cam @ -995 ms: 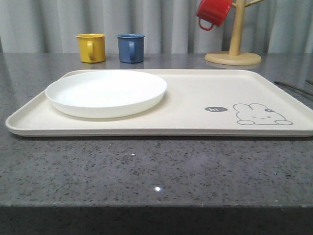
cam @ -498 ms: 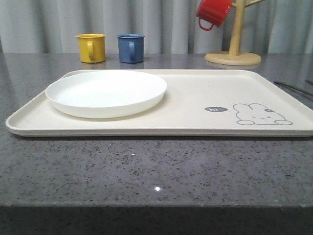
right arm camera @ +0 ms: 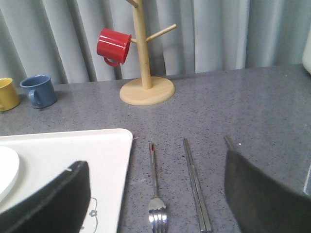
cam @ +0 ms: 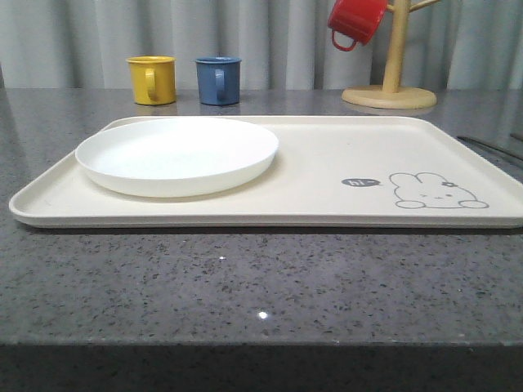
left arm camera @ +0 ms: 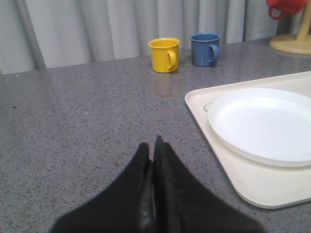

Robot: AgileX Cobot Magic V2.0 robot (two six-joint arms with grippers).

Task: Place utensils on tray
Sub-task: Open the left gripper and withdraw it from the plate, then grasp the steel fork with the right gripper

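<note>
The cream tray (cam: 327,167) with its rabbit drawing lies across the table's middle, and the round white plate (cam: 176,153) rests on its left part. A silver fork (right arm camera: 156,191) and a pair of metal chopsticks (right arm camera: 196,187) lie side by side on the grey table just right of the tray's edge (right arm camera: 124,160). My right gripper (right arm camera: 154,151) hangs open above them, its dark fingers (right arm camera: 53,199) spread wide on either side of the fork and chopsticks. Over bare table left of the tray (left arm camera: 214,145), my left gripper (left arm camera: 153,145) is shut and empty, with the plate (left arm camera: 265,124) off to its side.
A yellow mug (cam: 152,79) and a blue mug (cam: 218,79) stand behind the tray at the back. A wooden mug tree (cam: 391,90) holds a red mug (cam: 356,20) at the back right. Grey curtains close off the rear.
</note>
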